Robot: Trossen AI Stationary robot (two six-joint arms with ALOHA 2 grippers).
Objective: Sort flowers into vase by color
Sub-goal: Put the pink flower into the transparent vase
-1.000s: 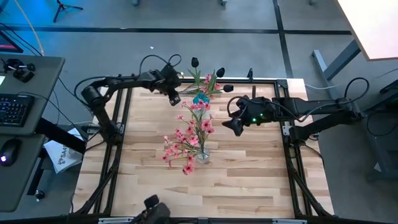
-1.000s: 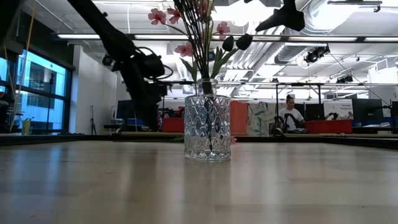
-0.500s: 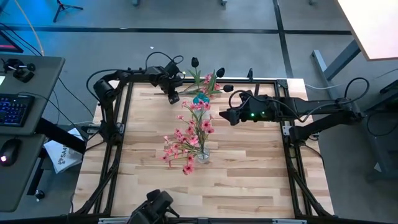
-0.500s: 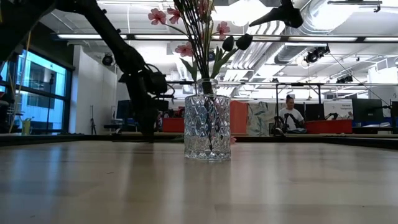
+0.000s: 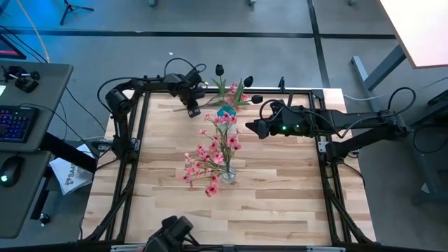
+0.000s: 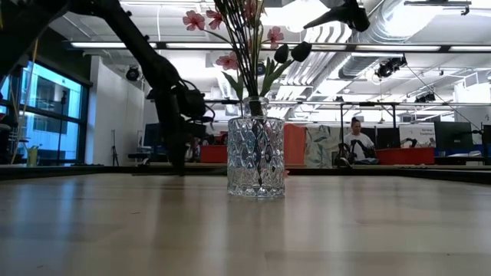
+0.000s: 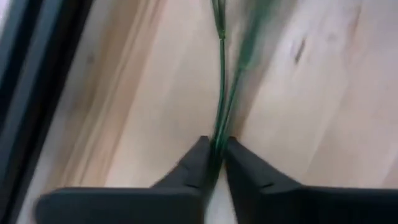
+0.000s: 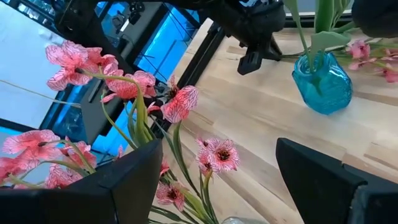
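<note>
Nearly sorted: pink sprays (image 5: pixel 210 162) in clear vase (image 6: pixel 255 157), black buds (image 5: pixel 246 81) in blue vase (image 5: pixel 225 110). Left gripper (image 7: pixel 213 157) pinching stem (image 7: pixel 222 93) at far edge; right gripper (image 8: pixel 217 174) spread, hovering near blue vase.

Two dark, slender jointed arms — matte black links with looped black cables; the right arm (image 5: pixel 336 122) carries small green lights near its wrist.

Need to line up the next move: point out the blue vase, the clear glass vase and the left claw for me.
blue vase (image 8: pixel 323 89): right wrist view, on its glass belly.
clear glass vase (image 6: pixel 255 157): low view, on its patterned wall.
left claw (image 7: pixel 214 154): left wrist view, between the fingertips, pinching thin green stems.
</note>
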